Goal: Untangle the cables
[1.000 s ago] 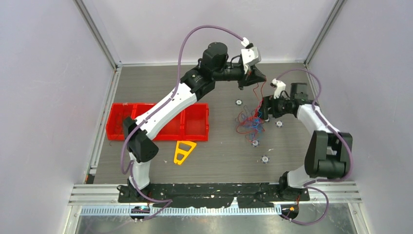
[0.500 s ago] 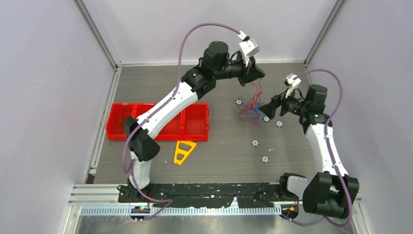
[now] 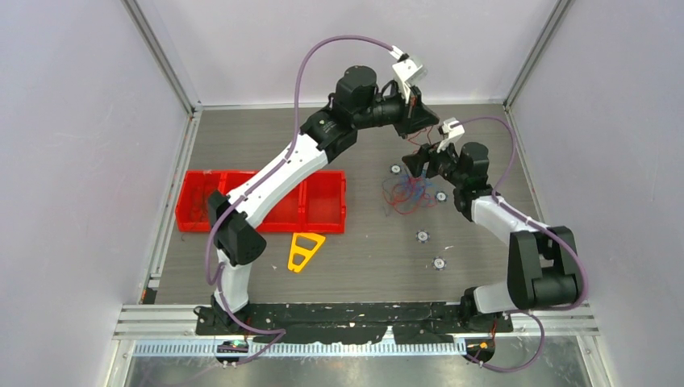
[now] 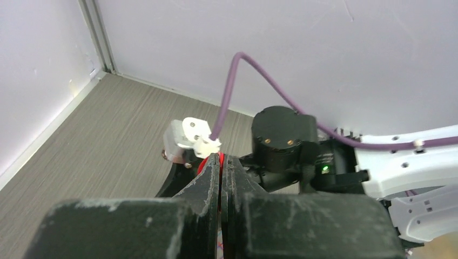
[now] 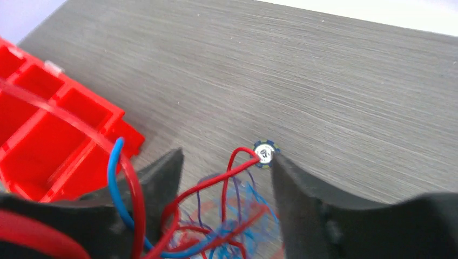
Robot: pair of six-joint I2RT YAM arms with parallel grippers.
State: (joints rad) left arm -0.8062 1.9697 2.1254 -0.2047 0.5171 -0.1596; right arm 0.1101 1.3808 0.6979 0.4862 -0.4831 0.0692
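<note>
Left gripper (image 4: 221, 160): your fingers are pinched flat on one red strand, held above the cables (image 3: 407, 192) heaped on the table (image 3: 363, 250). Right gripper (image 5: 227, 178): fingers spread wide, holding nothing, held well above that heap. Status: red and blue loops are knotted together; nearly all untangling is left.

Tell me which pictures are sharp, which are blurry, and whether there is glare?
Top view: even, soft light, no glare, sharp, though the wires are too thin to trace. Left wrist view: the left gripper looms close, soft and grainy. Right wrist view: the right gripper and nearest wires are blurred; the table grain is sharper.
</note>
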